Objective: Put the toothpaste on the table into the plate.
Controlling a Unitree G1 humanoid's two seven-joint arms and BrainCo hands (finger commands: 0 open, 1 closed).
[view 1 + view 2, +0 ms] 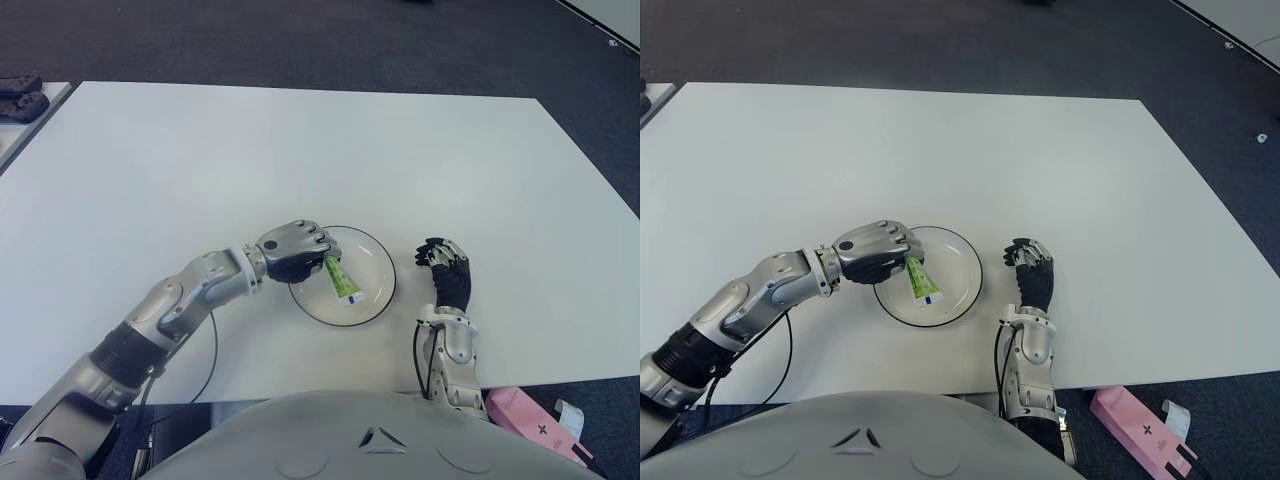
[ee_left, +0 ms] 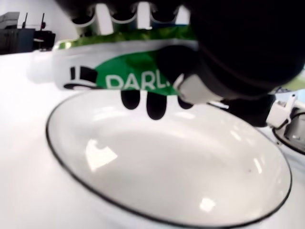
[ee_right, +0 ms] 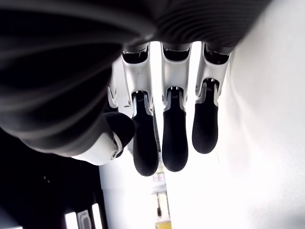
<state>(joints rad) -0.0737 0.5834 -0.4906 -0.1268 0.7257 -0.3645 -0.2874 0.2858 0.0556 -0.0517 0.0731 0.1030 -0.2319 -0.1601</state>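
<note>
White table (image 1: 300, 140), toothpaste (image 1: 341, 279) clamped in left hand (image 1: 296, 250), tube hanging tilted over the plate (image 1: 377, 262), cap end low near the plate. Lower a touch, then uncurl so it drops flat inside the rim. Right hand (image 1: 447, 276) idle right of plate, fingers relaxed, empty.

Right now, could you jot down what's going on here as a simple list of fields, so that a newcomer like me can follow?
Surface: white table
Toothpaste: green and white tube, held over the plate, tilted, lower end close to the plate's floor
Plate: white round dish with dark rim, near the table's front edge
Left hand: at the plate's left rim, fingers closed around the tube
Right hand: idle, to the right of the plate, holding nothing
Stage: tube over the plate, not yet let go
</note>
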